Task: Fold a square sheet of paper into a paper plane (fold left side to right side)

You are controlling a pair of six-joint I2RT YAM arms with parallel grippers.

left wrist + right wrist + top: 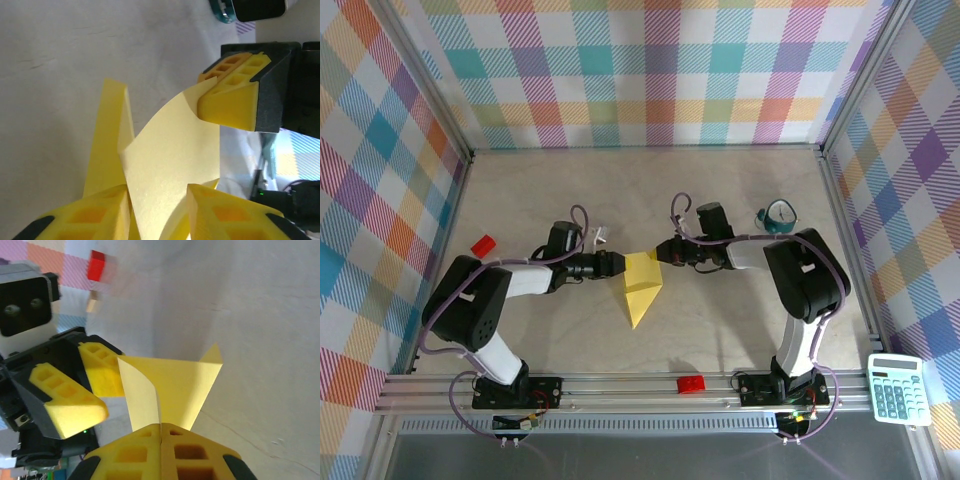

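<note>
The yellow sheet of paper (pixel 642 290) is held up over mid-table, folded into a wedge with its point toward the near edge. One flap stands up. My right gripper (pixel 161 426) is shut on that flap's edge (pixel 185 385), and it also appears at the flap's far corner (pixel 202 95). My left gripper (pixel 157 192) stands open, its two fingers apart with the raised flap passing between them. From above, both grippers meet at the wedge's wide far end, the left gripper (pixel 616 263) on the left and the right gripper (pixel 660 253) on the right.
A red brick (pixel 482 244) lies at the left and another (pixel 691 383) sits on the front rail. A teal ring (pixel 778 217) is behind the right arm. A calculator (pixel 897 389) rests at the near right corner. A small tan block (pixel 91 305) lies near the left arm.
</note>
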